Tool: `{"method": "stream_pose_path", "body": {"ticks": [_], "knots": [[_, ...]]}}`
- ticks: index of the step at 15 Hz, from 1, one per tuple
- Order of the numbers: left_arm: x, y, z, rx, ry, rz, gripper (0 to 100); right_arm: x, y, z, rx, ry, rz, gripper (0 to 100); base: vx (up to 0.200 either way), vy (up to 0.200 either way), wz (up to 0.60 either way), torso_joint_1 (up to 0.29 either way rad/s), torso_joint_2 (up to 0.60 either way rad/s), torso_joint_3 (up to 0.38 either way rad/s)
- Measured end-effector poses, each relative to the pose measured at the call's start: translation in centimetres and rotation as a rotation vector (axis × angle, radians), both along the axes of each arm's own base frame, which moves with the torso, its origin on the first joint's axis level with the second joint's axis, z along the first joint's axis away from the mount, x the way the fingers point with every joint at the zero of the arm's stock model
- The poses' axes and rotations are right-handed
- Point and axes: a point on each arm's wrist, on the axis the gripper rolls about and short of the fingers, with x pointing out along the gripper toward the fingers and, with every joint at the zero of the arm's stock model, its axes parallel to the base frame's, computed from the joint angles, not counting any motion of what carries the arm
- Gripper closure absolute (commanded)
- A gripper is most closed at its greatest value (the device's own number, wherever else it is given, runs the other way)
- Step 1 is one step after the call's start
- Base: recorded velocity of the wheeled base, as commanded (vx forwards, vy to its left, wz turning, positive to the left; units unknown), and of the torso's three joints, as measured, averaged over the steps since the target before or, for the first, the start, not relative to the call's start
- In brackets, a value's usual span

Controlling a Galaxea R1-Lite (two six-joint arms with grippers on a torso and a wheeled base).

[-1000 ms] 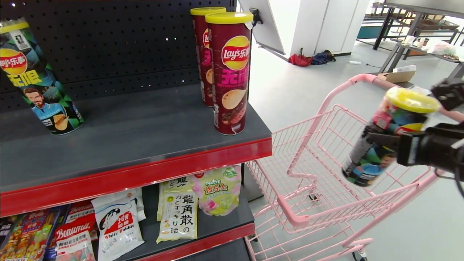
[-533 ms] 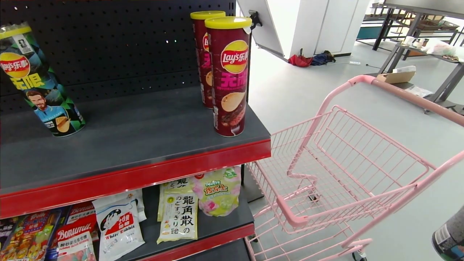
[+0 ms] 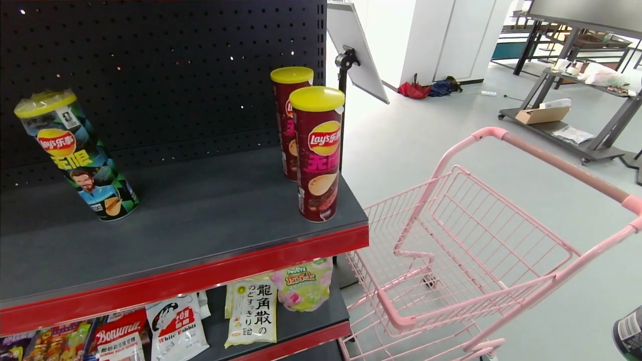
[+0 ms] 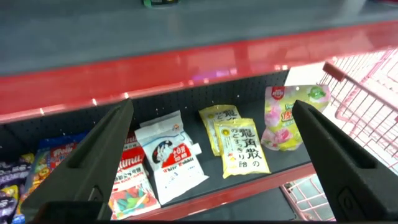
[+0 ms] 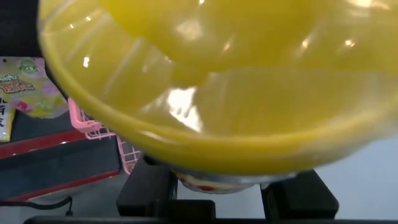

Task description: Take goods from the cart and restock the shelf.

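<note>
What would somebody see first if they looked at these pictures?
The big pink cart beside the shelf catches the eye first. Next come two tall red cans with yellow lids at the shelf's right end, and a green can at its left. Close up in the right wrist view looms a yellow-lidded can.

Head above; wrists near lower shelf (image 4: pixel 208 183)

Pale grey floor (image 3: pixel 426 145) under and beyond the right gripper (image 5: pixel 221 198). Far ahead of it: white wall (image 3: pixel 431 40), tilted white board (image 3: pixel 358 55) on a stand, dark wheeled rack (image 3: pixel 531 128) with cardboard box (image 3: pixel 540 115). Even daylight.
</note>
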Motion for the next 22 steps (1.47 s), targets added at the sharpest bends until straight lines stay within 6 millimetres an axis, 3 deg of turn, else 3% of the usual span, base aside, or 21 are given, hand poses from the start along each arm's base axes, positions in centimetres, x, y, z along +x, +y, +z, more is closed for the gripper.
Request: {"method": "stream_pose_path", "body": {"ticks": [10,20,22], "knots": [[0.0,0.0,0.0,0.000,0.000,0.000,0,0.3,0.0,0.0,-0.011,0.006,0.002,100,0.000,0.000,0.00,0.150,-0.36,-0.213],[0.0,0.0,0.0,0.000,0.000,0.000,0,0.0,0.0,-1.1,-0.018,0.023,0.002,100,0.000,0.000,0.60,0.010,-0.01,-0.003],[0.0,0.0,0.0,0.001,0.000,0.000,0,-0.1,0.0,-1.5,-0.018,0.032,0.001,100,0.000,0.000,0.00,0.000,0.00,0.000]]}}
